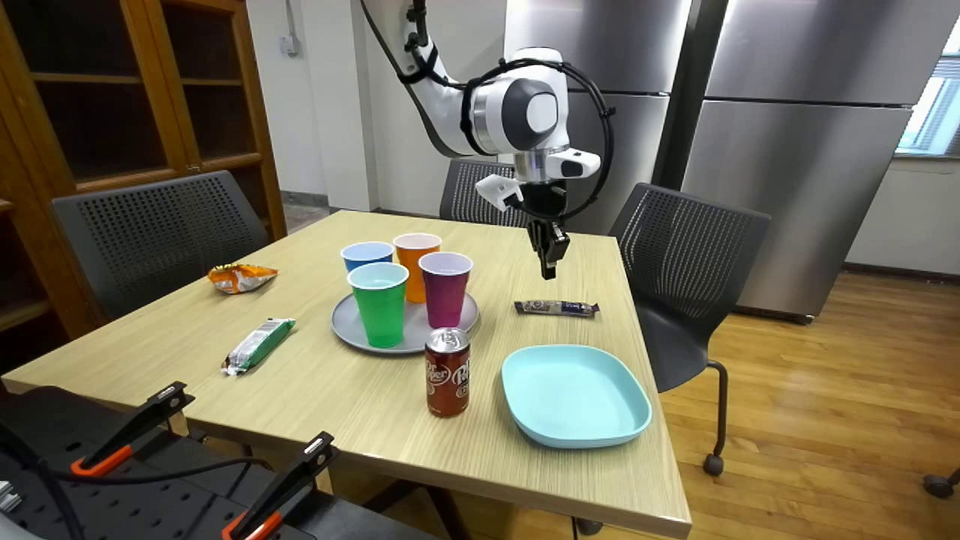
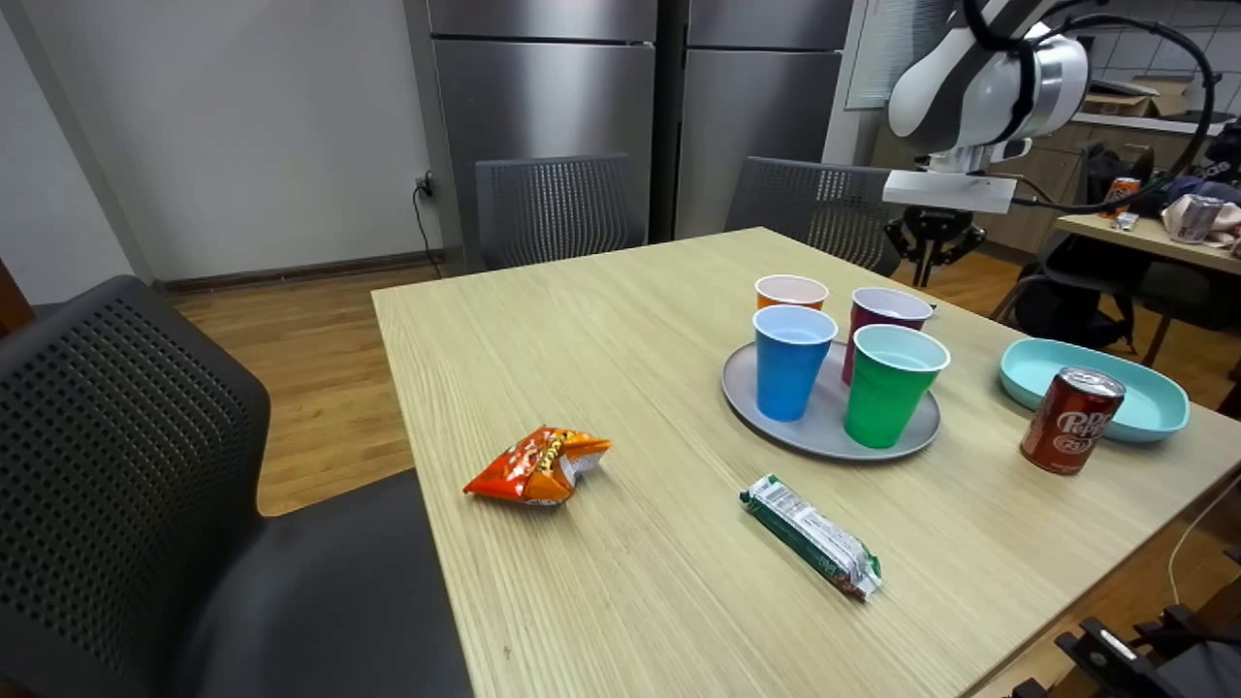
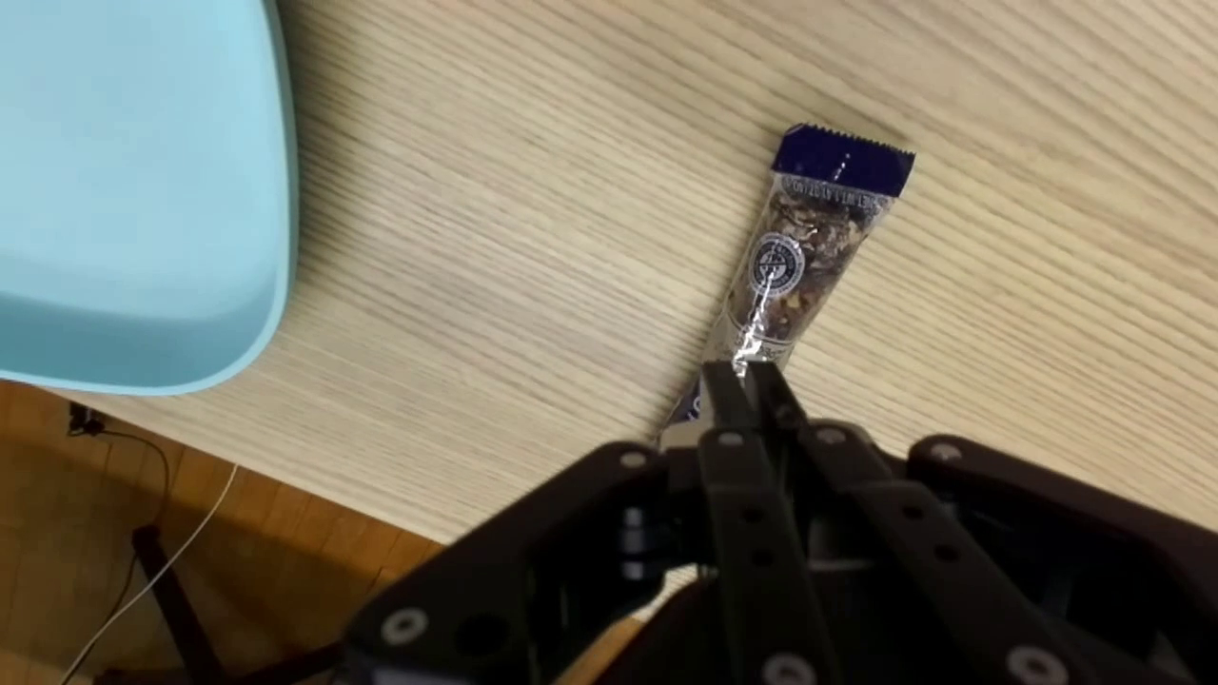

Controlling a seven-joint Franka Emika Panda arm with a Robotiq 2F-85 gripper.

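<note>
My black gripper (image 1: 550, 268) hangs above the table, its fingertips brought close together with only a sliver of gap and nothing held. A dark blue and clear-wrapped snack bar (image 1: 556, 308) lies flat on the table beneath it. From the wrist, the gripper (image 3: 742, 369) covers the lower end of the snack bar (image 3: 799, 262), whose upper half shows plainly. The fingers appear apart from the bar, with height between them. A light blue tray (image 3: 143, 171) sits to the left in the wrist view. The gripper (image 2: 922, 275) also shows at the back right in an exterior view.
A grey plate (image 1: 349, 326) bears green (image 1: 379, 307), purple (image 1: 445, 292), orange (image 1: 415, 266) and blue (image 2: 790, 364) cups. A soda can (image 1: 448, 373) stands beside the tray (image 1: 577, 397). A green-wrapped bar (image 2: 814, 538) and an orange chip bag (image 2: 539, 467) lie farther off. Chairs surround the table.
</note>
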